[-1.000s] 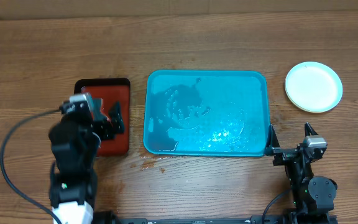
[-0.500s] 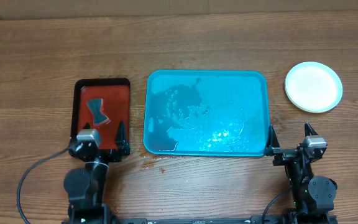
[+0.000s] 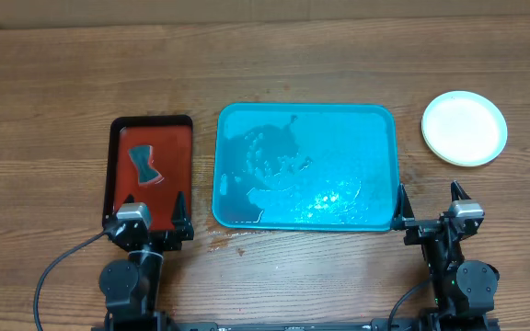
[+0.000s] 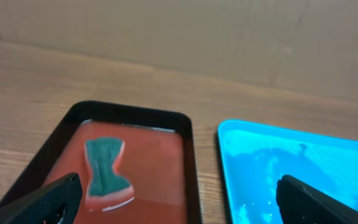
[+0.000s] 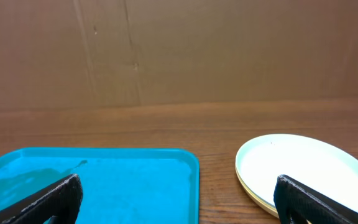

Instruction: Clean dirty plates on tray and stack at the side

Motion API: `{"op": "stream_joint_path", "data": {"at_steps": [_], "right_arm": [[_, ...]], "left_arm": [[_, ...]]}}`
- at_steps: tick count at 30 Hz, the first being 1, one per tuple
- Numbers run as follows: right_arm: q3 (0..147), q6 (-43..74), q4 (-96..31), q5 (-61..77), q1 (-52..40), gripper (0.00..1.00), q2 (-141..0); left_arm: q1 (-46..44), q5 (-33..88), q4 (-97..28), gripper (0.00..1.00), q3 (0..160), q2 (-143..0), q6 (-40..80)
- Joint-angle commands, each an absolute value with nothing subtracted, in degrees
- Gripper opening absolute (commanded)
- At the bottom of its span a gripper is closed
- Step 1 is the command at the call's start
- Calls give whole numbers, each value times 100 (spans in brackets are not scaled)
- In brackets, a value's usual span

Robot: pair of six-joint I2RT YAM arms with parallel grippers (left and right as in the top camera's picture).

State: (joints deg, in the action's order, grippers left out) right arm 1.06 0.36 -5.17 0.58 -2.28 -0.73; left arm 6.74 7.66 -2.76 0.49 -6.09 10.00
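The left gripper point(image 3: 145, 213) has its jaws spread wide with nothing between them, and it sits off the near left corner of the large turquoise-blue rectangular plastic tray point(image 3: 306, 108). The right gripper point(image 3: 428, 198) is just as wide and just as empty, and it sits just off that tray's near right corner.

The tray holds no plate, only a film of water and droplets. The small round plastic plates point(image 3: 464, 128) sit as one stack on the brown wooden table point(image 3: 63, 74), off the tray's far right corner. The top plate is pale blue-white and looks clean. The right wrist view shows a yellow-green rim under it, but how many plates lie beneath it I cannot tell from here.

To the tray's left lies a smaller red tray with a black rim point(image 3: 151, 119). It holds a teal waisted sponge point(image 3: 143, 164), whose long axis runs parallel to the turquoise tray's short sides.

The stack lies forward and slightly to the right of the right jaws, well apart from them, so the right arm is clearly nearer. Round plates offer no preferred axis. By my reading the cleaning and stacking are done, and both arms look parked
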Motion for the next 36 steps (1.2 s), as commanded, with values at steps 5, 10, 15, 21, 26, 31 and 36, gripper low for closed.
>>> {"op": "stream_joint_path", "data": {"at_steps": [5, 10, 15, 21, 26, 31, 36], "right_arm": [[47, 16, -480, 5, -261, 100, -16], [47, 16, -480, 5, -261, 100, -16], [47, 16, -480, 5, -261, 100, -16], [47, 16, -480, 5, -261, 100, -16], [47, 16, -480, 5, -261, 100, -16], [47, 16, -480, 5, -261, 100, -16], [47, 16, -480, 5, -261, 100, -16]], "left_arm": [[628, 362, -432, 100, 25, -19, 808], [628, 362, -432, 100, 25, -19, 755], [386, 274, -445, 100, 25, -19, 261], [292, 255, -447, 100, 25, -19, 126], [292, 255, -449, 100, 25, -19, 126], [292, 259, -447, 100, 25, -19, 152], [292, 257, -447, 100, 25, -19, 143]]}}
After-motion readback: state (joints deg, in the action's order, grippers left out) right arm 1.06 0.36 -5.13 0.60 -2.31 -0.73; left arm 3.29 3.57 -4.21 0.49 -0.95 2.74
